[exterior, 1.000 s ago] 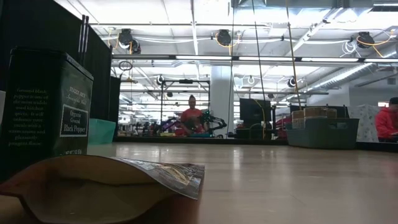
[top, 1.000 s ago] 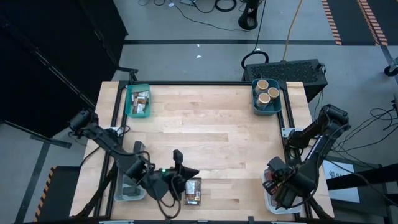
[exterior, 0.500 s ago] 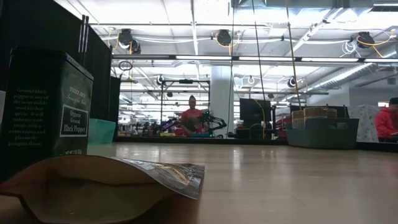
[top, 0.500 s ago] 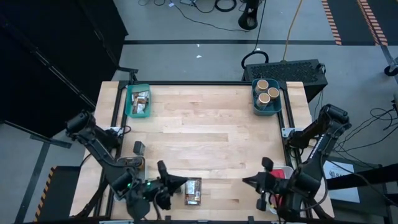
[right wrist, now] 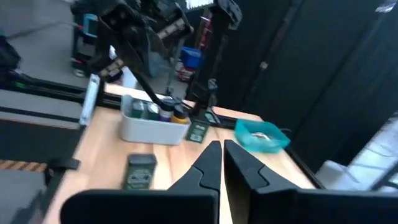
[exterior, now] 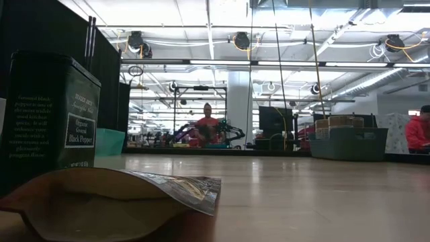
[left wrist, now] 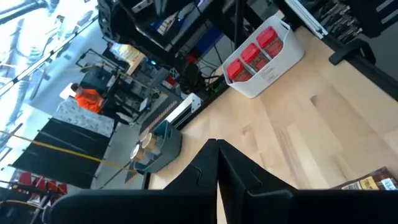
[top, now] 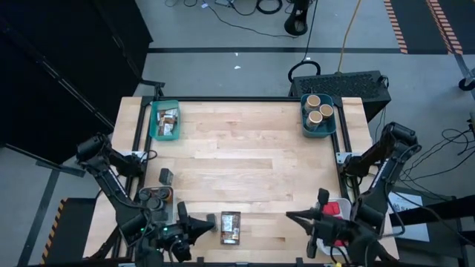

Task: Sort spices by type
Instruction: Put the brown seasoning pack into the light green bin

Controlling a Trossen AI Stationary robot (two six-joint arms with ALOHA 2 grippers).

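A brown printed packet [top: 231,228] lies flat near the table's near edge, and a dark black-pepper tin [exterior: 50,111] stands upright beside it. My left gripper [top: 200,223] hovers just left of the packet, shut and empty, pointing toward the table's right. My right gripper [top: 291,216] is also shut and empty. It hovers right of the packet and points left, in front of the white bin [top: 335,222] that holds red tins [left wrist: 258,46]. Another dark tin [top: 165,176] stands alone by the clear bin of dark jars [right wrist: 152,121].
A teal bin [top: 165,121] with packets sits at the far left corner. A teal bin [top: 318,113] with tan cylinders sits at the far right. The table's middle is bare wood [top: 252,159]. People sit in the room beyond the far edge [exterior: 207,124].
My left gripper has swung back from above the packet toward the table's left and near edge, staying shut. My right gripper has risen out of the white bin, tipped from pointing down to about level and rolled, and now points toward the table's left. The packet and tins have not moved.
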